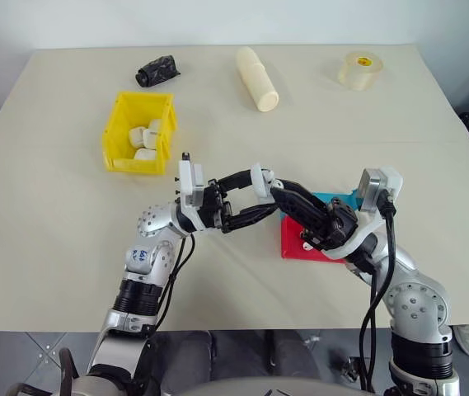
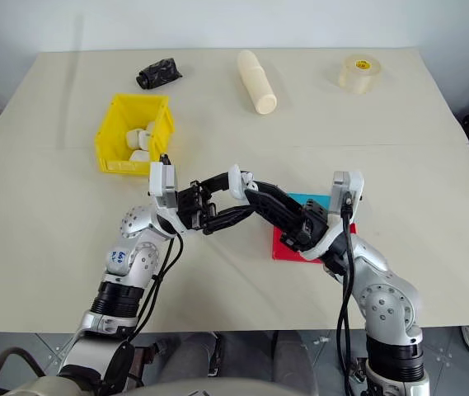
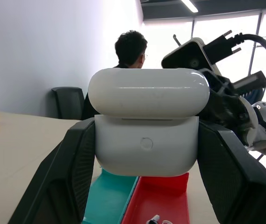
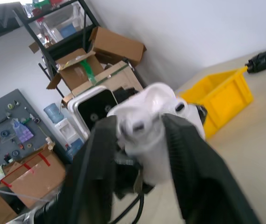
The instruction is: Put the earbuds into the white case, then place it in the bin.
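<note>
Behind the beige table [image 1: 69,247], cardboard boxes [image 4: 95,56] crowd shelves.

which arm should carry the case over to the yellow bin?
Left. The left gripper is already shut on the white case, and the bin sits on its side of the table. The right gripper is only meeting the case.

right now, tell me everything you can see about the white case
The white case is a small, glossy, rounded-rectangle shell of smooth plastic, with a seam between lid and body and a small round button on its front. In the left wrist view the lid is tipped open on its hinge. It is held above the table, to the left of the red tray, pinched at its sides by the two black fingers of the left claw. The right claw meets it, with one finger at each side in the right wrist view.
</note>
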